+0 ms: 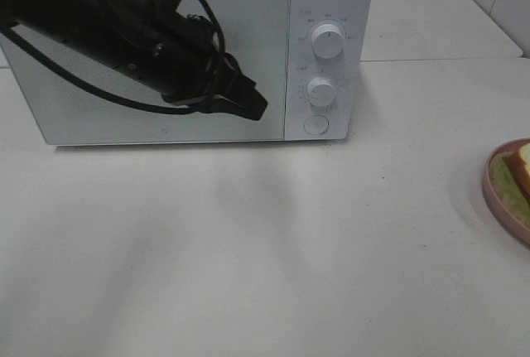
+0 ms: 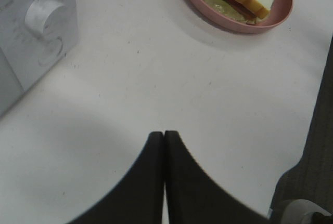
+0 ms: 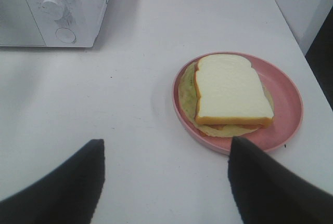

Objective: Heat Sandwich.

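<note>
Where the white tabletop (image 1: 273, 249) meets its right edge in the high view, the sandwich (image 3: 231, 90) of square pale white bread with tan crust and greenish-yellow filling lies on a round pink plate (image 3: 289, 99), which the frame's border cuts off there so that only a part of both shows. Seen from the right wrist, its top slice lies flat, with a wider pale greenish layer spreading out under it and a bare stretch of pink rim on the side away from the oven. Above the tabletop close to that plate hangs the right tool (image 3: 166, 177), its two dark fingers spread wide with nothing between them, one fingertip (image 3: 255, 169) overlapping the plate's near rim in that view. Well apart from the sandwich, along the back edge of the tabletop, stands a white box-shaped microwave oven (image 1: 166, 59) with its door shut, two round white knobs (image 1: 328, 42) one above the other and a round button (image 1: 315, 124) below them. Before its door hangs the black left arm, whose left tool (image 2: 164, 135) has its fingers pressed together on nothing.
</note>
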You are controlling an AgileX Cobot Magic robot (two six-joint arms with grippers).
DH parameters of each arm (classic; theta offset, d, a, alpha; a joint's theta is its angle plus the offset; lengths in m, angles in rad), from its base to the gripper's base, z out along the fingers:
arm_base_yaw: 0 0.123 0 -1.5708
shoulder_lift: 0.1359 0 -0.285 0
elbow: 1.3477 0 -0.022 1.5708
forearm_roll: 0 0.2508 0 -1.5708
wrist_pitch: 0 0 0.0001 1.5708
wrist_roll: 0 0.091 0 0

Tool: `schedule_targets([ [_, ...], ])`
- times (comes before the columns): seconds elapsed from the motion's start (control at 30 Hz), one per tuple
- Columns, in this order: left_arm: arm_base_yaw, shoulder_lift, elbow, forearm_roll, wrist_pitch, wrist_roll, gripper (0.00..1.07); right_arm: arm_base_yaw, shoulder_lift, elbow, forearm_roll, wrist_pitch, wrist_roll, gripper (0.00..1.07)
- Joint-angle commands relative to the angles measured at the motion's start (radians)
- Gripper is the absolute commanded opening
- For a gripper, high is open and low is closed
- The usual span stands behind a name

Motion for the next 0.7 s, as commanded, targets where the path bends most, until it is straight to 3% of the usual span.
schedule_targets([
  [0.03,0.046,-0.025,-0.005,0.059,0.106,-0.110,0.00,0.004,-0.024,-0.001,0.002,-0.008,0.009,0.66],
  [0.07,0.069,-0.046,-0.005,0.113,0.146,-0.165,0.00,0.004,-0.024,-0.001,0.002,-0.008,0.009,0.66],
  [0.2,0.089,-0.089,-0.005,0.206,0.172,-0.234,0.00,0.004,-0.024,-0.001,0.002,-0.008,0.009,0.66],
  [0.23,0.100,-0.125,-0.005,0.288,0.174,-0.304,0.00,0.004,-0.024,-0.001,0.002,-0.008,0.009,0.66],
  [0.3,0.110,-0.158,-0.005,0.365,0.175,-0.386,0.00,0.004,-0.024,-0.001,0.002,-0.008,0.009,0.66],
  [0.33,0.110,-0.158,-0.005,0.365,0.175,-0.386,0.00,0.004,-0.024,-0.001,0.002,-0.008,0.009,0.66],
  [0.37,0.124,-0.189,-0.005,0.453,0.191,-0.462,0.00,0.004,-0.024,-0.001,0.002,-0.008,0.009,0.66],
  [0.5,0.149,-0.232,-0.005,0.564,0.261,-0.562,0.01,0.004,-0.024,-0.001,0.002,-0.008,0.009,0.66],
  [0.53,0.170,-0.251,-0.005,0.627,0.318,-0.638,0.08,0.004,-0.024,-0.001,0.002,-0.008,0.010,0.66],
  [0.6,0.195,-0.263,-0.004,0.700,0.378,-0.698,0.17,0.004,-0.024,-0.001,0.002,-0.008,0.010,0.66],
  [0.63,0.195,-0.263,-0.004,0.700,0.378,-0.698,0.17,0.004,-0.024,-0.001,0.002,-0.008,0.010,0.66],
  [0.67,0.220,-0.268,-0.003,0.781,0.444,-0.752,0.29,0.004,-0.024,-0.001,0.002,-0.008,0.010,0.66],
  [0.7,0.231,-0.268,-0.003,0.814,0.476,-0.775,0.36,0.004,-0.024,-0.001,0.002,-0.008,0.010,0.66],
])
